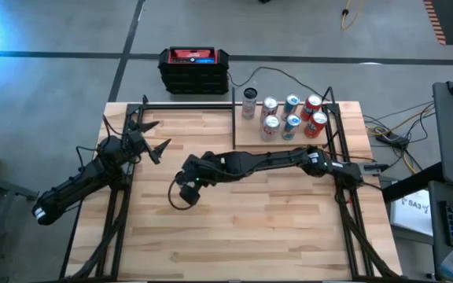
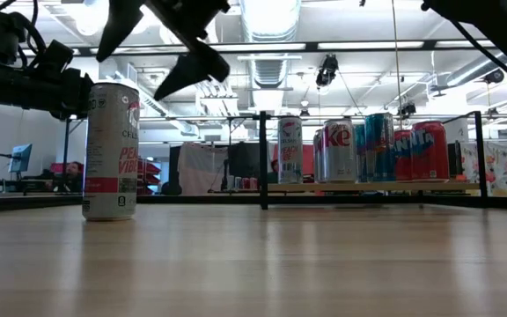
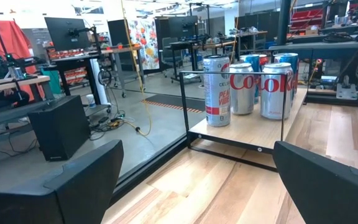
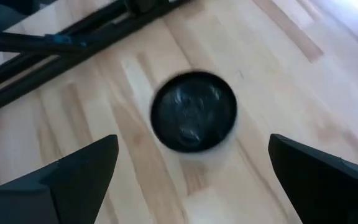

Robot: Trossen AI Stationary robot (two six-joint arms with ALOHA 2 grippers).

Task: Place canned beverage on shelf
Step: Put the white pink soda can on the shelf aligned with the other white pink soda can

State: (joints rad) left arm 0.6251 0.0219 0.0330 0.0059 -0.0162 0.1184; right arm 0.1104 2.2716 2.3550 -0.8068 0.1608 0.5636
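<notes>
Hovering open right hand (image 4: 191, 180) above can (image 4: 193, 111)

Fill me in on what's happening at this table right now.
The right gripper hangs open directly above a lone can standing upright on the table, apparently lining up to pick it up; it is not holding it yet. The shelf at the table's far right already carries seven cans. The left gripper waits open and empty near the table's far left, pointing toward the shelf.
</notes>
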